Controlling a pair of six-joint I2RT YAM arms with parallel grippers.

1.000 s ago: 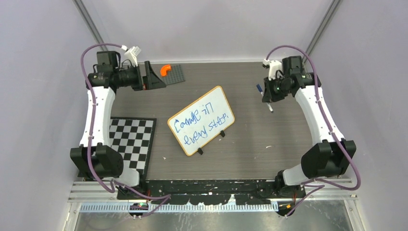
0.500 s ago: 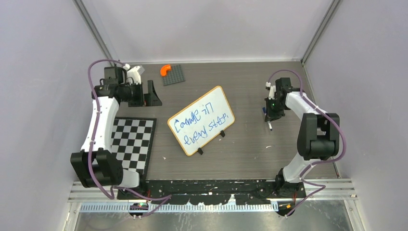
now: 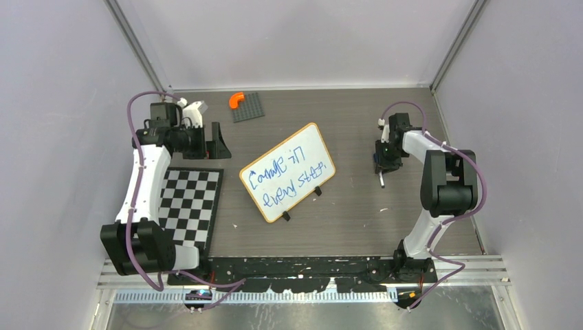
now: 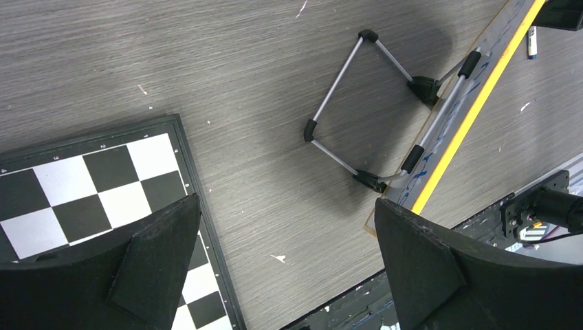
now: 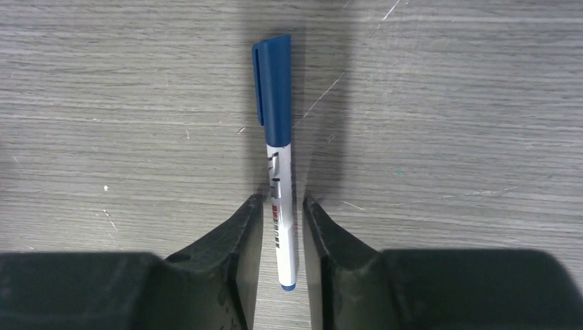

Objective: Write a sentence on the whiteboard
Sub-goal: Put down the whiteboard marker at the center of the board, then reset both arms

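Observation:
The whiteboard point(image 3: 289, 172) stands tilted at the table's middle on its black clip feet. It bears the sentence point(image 3: 284, 177) in blue, two slanted lines. In the left wrist view it shows edge-on as a yellow strip point(image 4: 474, 103) with its wire stand point(image 4: 357, 103). A blue-capped white marker point(image 5: 278, 165) lies on the table right of the board, and also shows in the top view point(image 3: 382, 179). My right gripper point(image 5: 282, 203) is low over it, also seen in the top view point(image 3: 385, 158). Its fingers flank the barrel with a thin gap each side. My left gripper point(image 4: 285, 227) is wide open and empty, left of the board point(image 3: 214, 141).
A black-and-white checkerboard mat point(image 3: 189, 203) lies at the left, under my left gripper's near side point(image 4: 69, 185). A dark grey studded plate point(image 3: 249, 106) with an orange piece point(image 3: 236, 100) sits at the back. The black base rail point(image 3: 309, 265) runs along the near edge.
The right arm has folded in and brought the marker down to the table right of the board. The left gripper has drawn back from the studded plate toward the checkerboard mat.

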